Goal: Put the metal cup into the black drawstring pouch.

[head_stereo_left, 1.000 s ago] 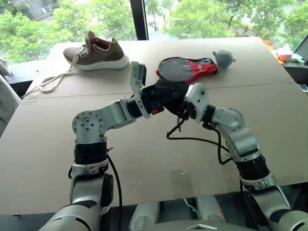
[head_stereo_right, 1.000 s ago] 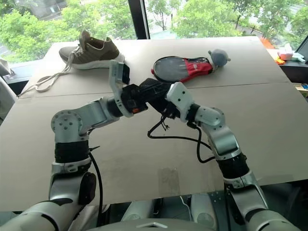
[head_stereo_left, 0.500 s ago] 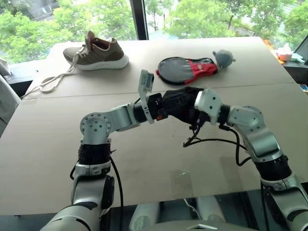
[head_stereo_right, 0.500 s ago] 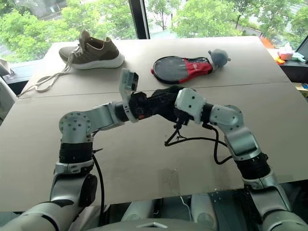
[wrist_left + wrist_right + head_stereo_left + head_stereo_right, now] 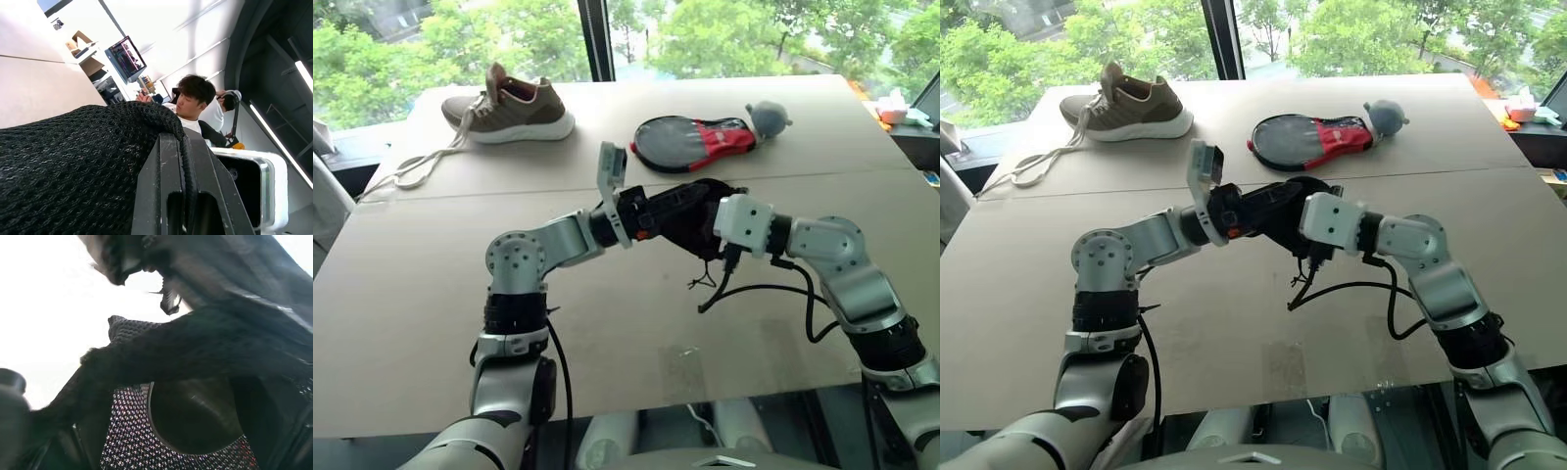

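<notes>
The black drawstring pouch [image 5: 690, 211] hangs in the air above the table, between my two hands. My left gripper [image 5: 183, 142] is shut on the pouch's mesh edge [image 5: 73, 161] and holds it up from the left. From the right, my right gripper [image 5: 707, 231] reaches into the pouch's mouth. In the right wrist view its fingers stand wide apart on either side of a round dark rim, the metal cup [image 5: 195, 416], which rests against the mesh lining [image 5: 127, 426]. A thin drawstring cord [image 5: 703, 280] dangles below the pouch.
A brown shoe [image 5: 514, 106] with a long white lace [image 5: 421, 162] lies at the table's far left. A black-and-red paddle case [image 5: 695, 142] with a grey ball [image 5: 767, 119] lies behind the pouch. The tan table [image 5: 411, 294] ends near me. A person [image 5: 195, 103] sits in the background.
My right hand has drawn back to the right and its elbow has swung outward. The pouch and the left gripper have shifted a little to the right.
</notes>
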`<state>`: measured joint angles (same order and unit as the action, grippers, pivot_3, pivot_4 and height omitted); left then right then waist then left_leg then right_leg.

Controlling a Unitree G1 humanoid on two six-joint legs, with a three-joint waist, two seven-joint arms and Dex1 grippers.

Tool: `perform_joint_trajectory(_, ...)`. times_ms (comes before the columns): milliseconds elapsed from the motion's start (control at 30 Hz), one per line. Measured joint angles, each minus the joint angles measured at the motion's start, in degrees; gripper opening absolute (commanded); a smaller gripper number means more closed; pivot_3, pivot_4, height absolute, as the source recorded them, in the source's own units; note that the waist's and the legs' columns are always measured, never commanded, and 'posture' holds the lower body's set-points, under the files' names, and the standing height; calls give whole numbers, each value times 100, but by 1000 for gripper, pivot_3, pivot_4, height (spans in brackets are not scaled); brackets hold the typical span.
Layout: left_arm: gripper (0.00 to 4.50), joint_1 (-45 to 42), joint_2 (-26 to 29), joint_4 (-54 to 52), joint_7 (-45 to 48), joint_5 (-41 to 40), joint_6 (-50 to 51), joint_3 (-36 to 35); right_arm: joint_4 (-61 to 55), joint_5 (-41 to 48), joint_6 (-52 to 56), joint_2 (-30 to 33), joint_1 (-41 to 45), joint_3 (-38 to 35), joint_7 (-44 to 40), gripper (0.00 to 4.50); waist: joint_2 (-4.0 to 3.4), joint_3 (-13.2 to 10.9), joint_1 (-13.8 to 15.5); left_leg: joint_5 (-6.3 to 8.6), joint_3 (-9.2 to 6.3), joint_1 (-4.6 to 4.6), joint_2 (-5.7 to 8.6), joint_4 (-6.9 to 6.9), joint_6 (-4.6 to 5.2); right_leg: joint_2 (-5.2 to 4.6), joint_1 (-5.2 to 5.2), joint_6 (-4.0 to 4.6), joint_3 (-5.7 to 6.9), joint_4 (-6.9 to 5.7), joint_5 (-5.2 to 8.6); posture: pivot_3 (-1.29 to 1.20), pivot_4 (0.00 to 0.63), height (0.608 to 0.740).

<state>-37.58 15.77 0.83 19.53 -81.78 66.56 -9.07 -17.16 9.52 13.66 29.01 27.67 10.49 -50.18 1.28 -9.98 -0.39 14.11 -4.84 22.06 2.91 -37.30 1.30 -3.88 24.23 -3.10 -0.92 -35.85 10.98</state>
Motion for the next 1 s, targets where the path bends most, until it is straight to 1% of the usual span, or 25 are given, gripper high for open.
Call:
perform_joint_trajectory(100,0,-1,-18,0,-1,10,-9,-6,-235,579,281,146,-164,-319,-162,3746,0,0,12,1,1,2,4,-1,2,-4,0,-1,1,3,0,0,150,736)
perform_joint_trajectory(200,0,-1,-37,-5,-1,29,-9,7,-259,616,97,279,-206,-395,-206,3746,0,0,3,1,4,0,3,-1,2,-4,0,-1,2,2,0,0,150,736)
perform_joint_trajectory(300,0,-2,-50,-4,-6,57,-28,5,-193,187,-520,478,-201,-394,-168,3746,0,0,-15,1,6,-2,1,-1,1,0,0,-2,2,2,1,0,150,736)
perform_joint_trajectory(433,0,-34,-48,-3,-4,62,-67,3,41,-380,-1416,493,-116,-366,-38,3746,0,0,-23,0,10,-2,1,-1,1,0,0,-2,0,1,1,0,150,736)
perform_joint_trajectory(467,0,-47,-44,-3,-2,62,-68,2,57,-449,-1528,499,-106,-364,-34,3222,0,0,-20,0,9,-2,1,-2,1,0,0,-2,0,2,1,0,150,736)
perform_joint_trajectory(500,0,-48,-41,0,-1,64,-70,-8,84,-499,-1626,499,-106,-360,-34,2963,0,0,-20,0,9,-2,1,-2,1,0,-1,-2,0,2,1,0,150,736)
perform_joint_trajectory(533,0,-48,-39,15,-1,73,-70,-12,111,-527,-1664,499,-114,-347,-34,2325,0,0,-19,0,8,-2,1,-2,1,-1,0,-2,0,2,1,0,150,736)
perform_joint_trajectory(567,0,-48,-39,30,-1,78,-71,-13,138,-549,-1684,499,-124,-336,-35,2075,0,0,-18,0,8,-2,1,-2,1,-1,0,-2,0,2,1,0,150,736)
perform_joint_trajectory(600,0,-48,-39,46,-1,88,-71,-13,164,-575,-1701,499,-140,-315,-35,1538,0,0,-18,0,7,-1,1,-2,1,-1,0,-2,1,2,1,0,150,736)
perform_joint_trajectory(633,0,-48,-40,50,-1,108,-71,-12,175,-600,-1702,499,-154,-286,-35,1283,0,0,-18,0,7,-1,2,-2,1,-1,0,-2,0,2,1,0,150,736)
perform_joint_trajectory(867,0,-47,-44,51,0,127,-70,-12,190,-640,-1596,551,-208,-238,-42,1283,0,0,-16,0,7,-2,1,-2,1,-1,0,-2,1,2,1,0,150,736)
perform_joint_trajectory(933,0,-47,-54,51,0,134,-71,-11,158,-499,-1430,541,-239,-256,-43,1283,0,0,-16,0,7,-2,1,-2,1,-2,0,-2,1,1,0,0,150,736)
perform_joint_trajectory(1000,0,-46,-76,51,-1,175,-86,-12,-18,-80,-1006,482,-353,-356,-48,1283,0,0,-12,0,5,0,1,-2,1,-3,0,-2,1,2,0,0,150,736)
